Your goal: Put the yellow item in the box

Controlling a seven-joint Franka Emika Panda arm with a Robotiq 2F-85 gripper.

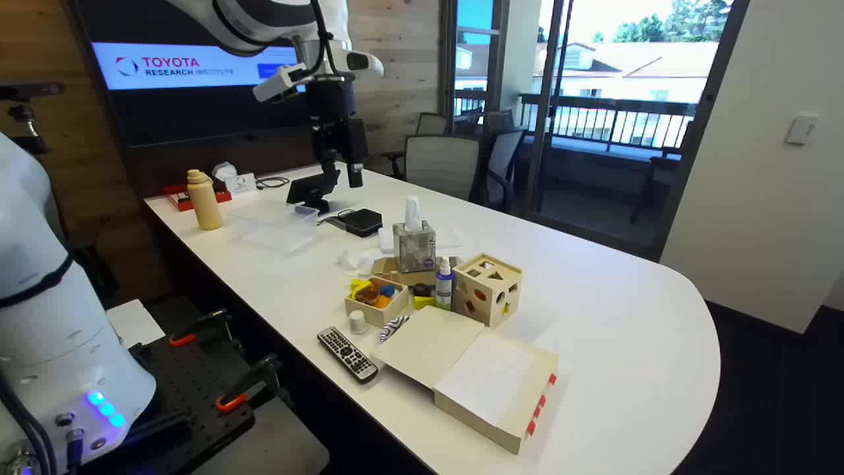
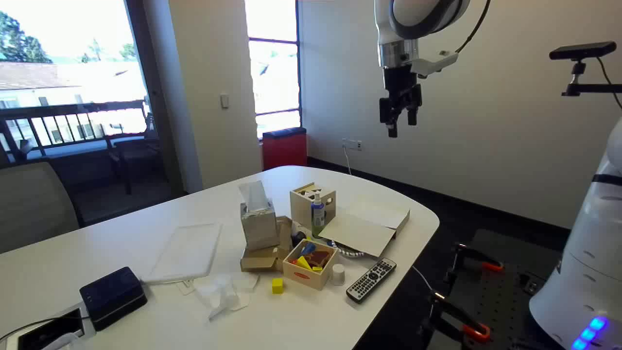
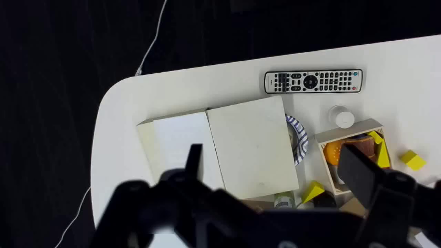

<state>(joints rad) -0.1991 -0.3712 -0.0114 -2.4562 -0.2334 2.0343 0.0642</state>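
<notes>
The box, a light-wood cube with shaped holes, stands on the table in both exterior views (image 1: 486, 290) (image 2: 302, 208). In the wrist view it is hidden. A small yellow cube (image 2: 277, 286) lies beside the small wooden tray (image 2: 305, 276); it also shows in the wrist view (image 3: 413, 160). A yellow wedge (image 3: 313, 191) lies between the tray and the spray bottle. More yellow pieces lie inside the tray with other toys. My gripper (image 1: 343, 177) is high above the table, fingers wide apart with nothing between them, also in the other views (image 2: 402, 125) (image 3: 272, 155).
An open flat box with a red edge (image 1: 494, 379) lies beside the cube. A spray bottle (image 1: 444, 288), a tissue box (image 2: 260, 228) and torn cardboard (image 2: 260, 262) crowd the cube and tray. A remote (image 3: 313, 81) and a white cup (image 3: 344, 119) lie near the table edge.
</notes>
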